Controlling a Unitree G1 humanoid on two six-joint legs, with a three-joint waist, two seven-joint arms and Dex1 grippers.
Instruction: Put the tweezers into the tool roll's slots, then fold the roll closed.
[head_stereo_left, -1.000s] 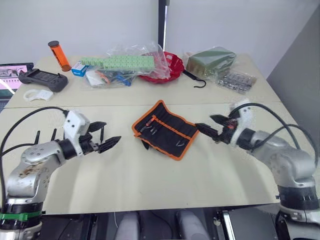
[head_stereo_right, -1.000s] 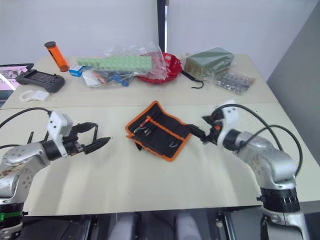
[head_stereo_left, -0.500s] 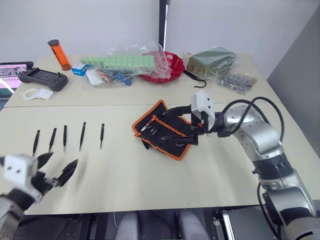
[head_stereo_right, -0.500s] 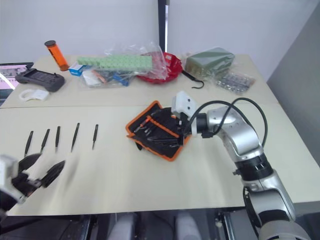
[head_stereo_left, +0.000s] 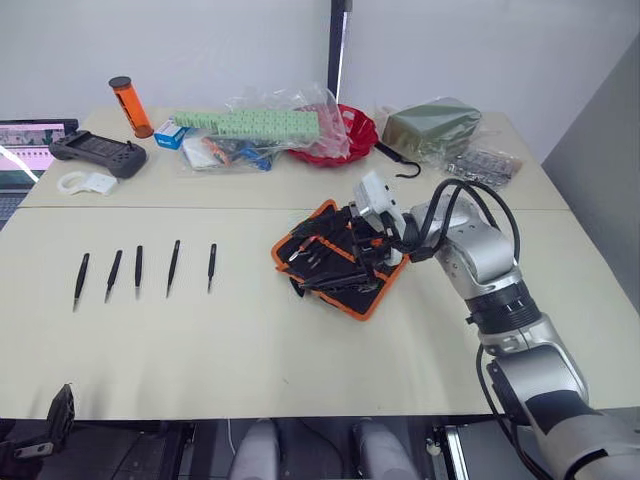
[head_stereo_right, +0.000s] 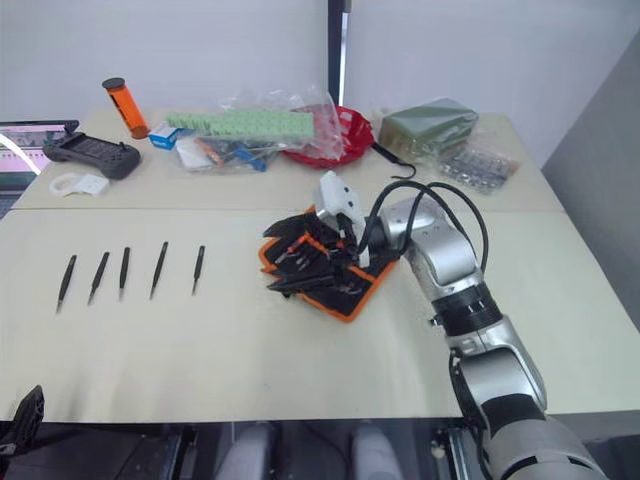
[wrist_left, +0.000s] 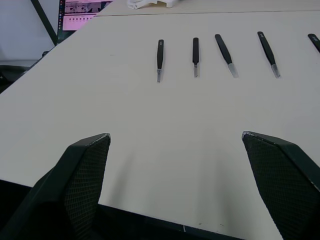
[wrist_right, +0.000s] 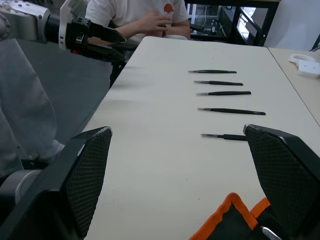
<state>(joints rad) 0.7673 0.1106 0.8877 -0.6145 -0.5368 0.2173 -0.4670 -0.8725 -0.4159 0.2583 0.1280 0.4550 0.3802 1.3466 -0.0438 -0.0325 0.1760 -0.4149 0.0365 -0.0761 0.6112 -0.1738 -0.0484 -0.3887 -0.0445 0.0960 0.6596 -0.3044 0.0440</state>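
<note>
Both fingers spread, right hand (head_stereo_right: 300, 258) over tool roll (head_stereo_right: 340, 292)

Two beige tables (head_stereo_left: 300, 350) pushed together; plain white wall (head_stereo_left: 200, 50) behind.

We see the tweezers (head_stereo_left: 140, 271) in a row at left-centre, the tool roll (head_stereo_left: 338, 261) at centre, right gripper (head_stereo_right: 300, 252) over it.

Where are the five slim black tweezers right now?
The five slim black tweezers lie in a row on the beige table, left of the orange-edged black tool roll.
</note>
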